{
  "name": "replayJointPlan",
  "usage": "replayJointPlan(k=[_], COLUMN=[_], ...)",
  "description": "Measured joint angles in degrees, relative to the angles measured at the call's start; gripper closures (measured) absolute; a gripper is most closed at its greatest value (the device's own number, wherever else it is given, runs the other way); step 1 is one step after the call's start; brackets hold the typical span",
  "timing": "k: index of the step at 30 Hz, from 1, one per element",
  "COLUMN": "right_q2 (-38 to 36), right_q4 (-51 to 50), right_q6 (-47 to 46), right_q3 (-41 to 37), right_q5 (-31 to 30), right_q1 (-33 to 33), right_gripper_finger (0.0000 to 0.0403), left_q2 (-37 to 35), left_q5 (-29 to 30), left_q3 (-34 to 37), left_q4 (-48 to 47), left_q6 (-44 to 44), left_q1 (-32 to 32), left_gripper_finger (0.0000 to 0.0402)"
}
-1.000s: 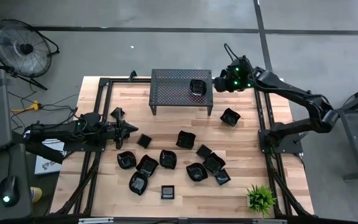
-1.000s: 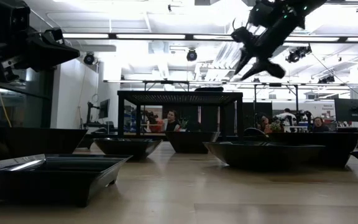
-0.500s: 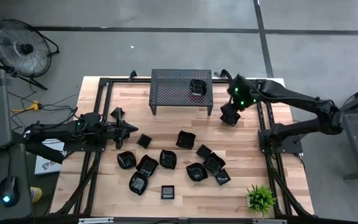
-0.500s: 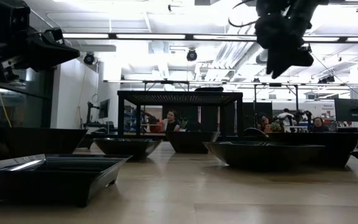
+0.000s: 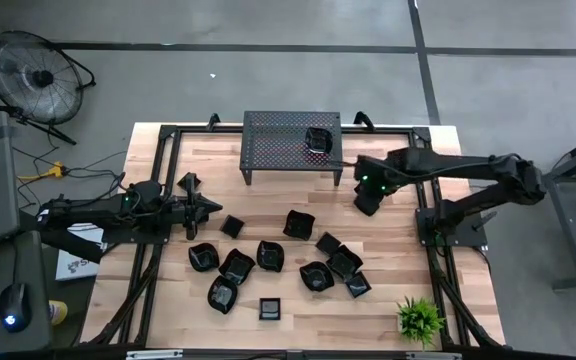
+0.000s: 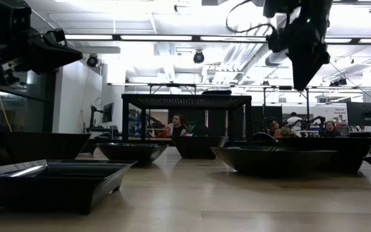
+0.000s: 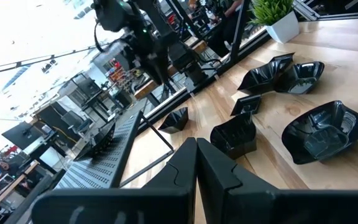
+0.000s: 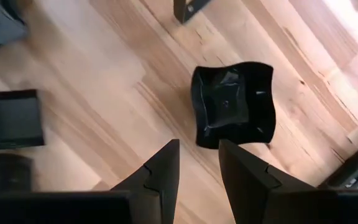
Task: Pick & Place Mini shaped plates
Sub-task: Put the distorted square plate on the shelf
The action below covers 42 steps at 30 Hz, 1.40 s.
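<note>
right gripper (image 8: 197, 165) jaws open, empty, hovering over a wavy-edged mini plate (image 8: 234, 104) on the table (image 5: 268, 200), just right of the perforated stand (image 5: 288, 140). one plate (image 5: 317, 139) sits on the stand. the other plates (image 5: 278, 262) are clustered mid-table. left gripper (image 7: 196, 163) closed, empty, parked at the table's left side.
</note>
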State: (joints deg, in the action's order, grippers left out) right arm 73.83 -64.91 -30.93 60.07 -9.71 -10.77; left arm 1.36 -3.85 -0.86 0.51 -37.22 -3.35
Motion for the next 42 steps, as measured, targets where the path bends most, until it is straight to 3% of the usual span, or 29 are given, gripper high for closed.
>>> replayJointPlan(k=[19,27,42], right_q2=[19.84,23.08,27.34], right_q4=[-1.22,-1.1,2.45], right_q6=[-3.57,-3.47,-2.05], right_q3=[0.02,0.02,0.02], right_q5=[-1.63,-7.91,-7.12], right_q1=[2.69,2.69,2.16], right_gripper_finger=[0.0295,0.0295,0.0295], left_q2=[0.0,0.0,0.0], left_q5=[0.0,0.0,-0.01], left_q3=[0.0,0.0,0.0], left_q4=[0.01,0.01,0.01], left_q6=[0.0,0.01,0.0], left_q1=[0.0,-0.01,-0.01], left_gripper_finger=[0.0399,0.0399,0.0399])
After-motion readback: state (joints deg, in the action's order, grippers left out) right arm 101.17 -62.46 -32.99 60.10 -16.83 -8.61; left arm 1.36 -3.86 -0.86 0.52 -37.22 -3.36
